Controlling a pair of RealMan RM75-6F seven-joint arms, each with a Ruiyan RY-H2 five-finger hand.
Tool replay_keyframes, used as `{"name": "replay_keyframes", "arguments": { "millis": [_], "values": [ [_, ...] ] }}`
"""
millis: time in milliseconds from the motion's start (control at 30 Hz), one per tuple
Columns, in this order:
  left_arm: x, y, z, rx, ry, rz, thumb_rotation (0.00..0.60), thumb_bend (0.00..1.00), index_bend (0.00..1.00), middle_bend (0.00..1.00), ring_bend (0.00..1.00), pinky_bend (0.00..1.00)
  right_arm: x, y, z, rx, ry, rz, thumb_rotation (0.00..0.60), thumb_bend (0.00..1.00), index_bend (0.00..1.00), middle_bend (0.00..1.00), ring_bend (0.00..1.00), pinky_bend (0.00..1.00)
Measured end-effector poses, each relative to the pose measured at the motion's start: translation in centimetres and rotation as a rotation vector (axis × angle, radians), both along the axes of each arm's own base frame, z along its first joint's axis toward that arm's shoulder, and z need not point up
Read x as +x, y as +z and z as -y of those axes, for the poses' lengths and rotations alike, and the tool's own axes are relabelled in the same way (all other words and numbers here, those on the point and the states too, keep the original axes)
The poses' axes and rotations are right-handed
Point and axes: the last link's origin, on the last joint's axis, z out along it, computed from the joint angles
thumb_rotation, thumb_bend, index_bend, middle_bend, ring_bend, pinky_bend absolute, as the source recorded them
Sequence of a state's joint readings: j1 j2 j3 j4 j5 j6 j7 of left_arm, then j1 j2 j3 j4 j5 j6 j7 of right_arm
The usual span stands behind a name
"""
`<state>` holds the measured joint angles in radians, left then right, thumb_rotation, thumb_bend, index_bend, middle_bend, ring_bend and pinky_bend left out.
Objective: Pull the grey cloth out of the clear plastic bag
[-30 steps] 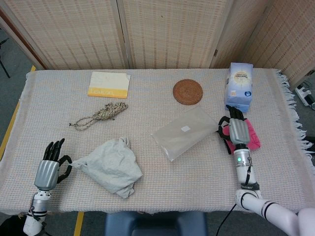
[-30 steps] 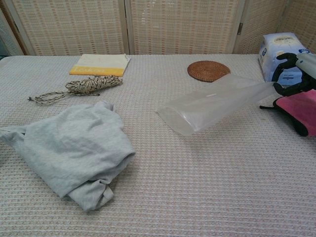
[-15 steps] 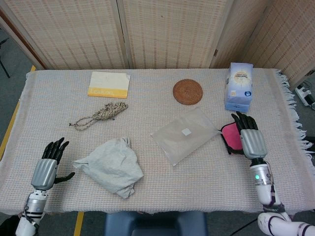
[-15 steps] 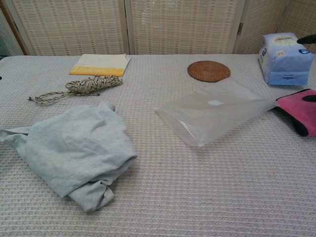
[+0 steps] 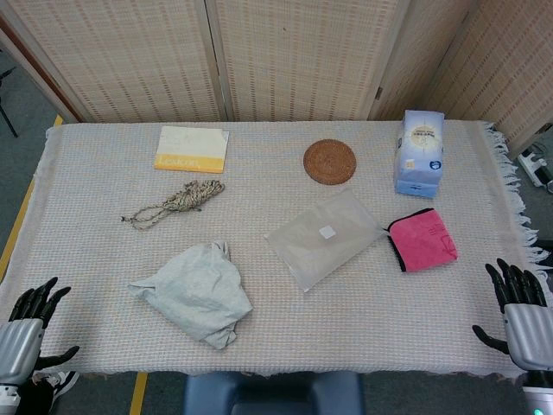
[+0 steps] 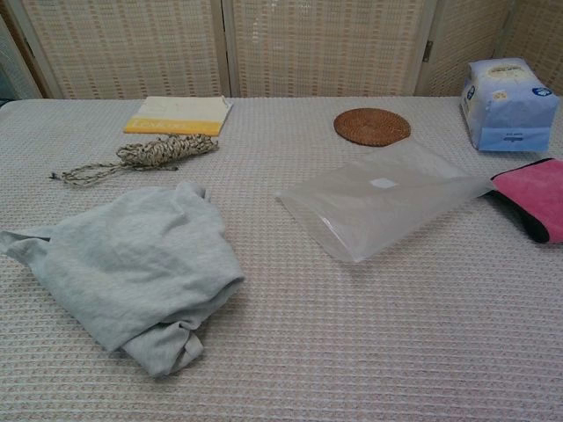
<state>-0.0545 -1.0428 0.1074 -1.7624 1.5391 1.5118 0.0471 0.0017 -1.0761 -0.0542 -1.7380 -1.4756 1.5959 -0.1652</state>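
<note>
Both withdrawn to the worktop's near corners since a second ago: left hand (image 5: 22,333) and right hand (image 5: 523,316) empty, fingers spread; grey cloth (image 5: 194,292) forward-right of left hand, clear plastic bag (image 5: 324,238) forward-left of right hand, apart; extraction judged complete.

Only the 2 hands are showing, both in the head view, at the bottom corners of the picture. The left hand (image 5: 22,333) is wearing a smooth silver-grey shell across its back, with slim black fingers and a black thumb coming out of it. The right hand (image 5: 522,316) is looking the same: a pale grey metallic back plate and black fingers (a small green light is glowing just below it, at the picture's bottom edge).
</note>
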Motion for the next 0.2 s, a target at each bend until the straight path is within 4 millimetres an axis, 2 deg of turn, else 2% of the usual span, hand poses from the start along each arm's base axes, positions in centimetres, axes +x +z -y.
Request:
{"name": "replay_keyframes", "arguments": {
  "millis": [200],
  "values": [
    [0.3, 0.9, 1.3, 0.061, -0.027, -0.004, 0.600, 0.15, 0.17, 0.01, 0.00, 0.00, -0.4, 1.8, -1.3, -0.028, 0.009, 0.055, 0.600, 0.08, 0.00, 0.00, 0.00, 0.00]
  ]
}}
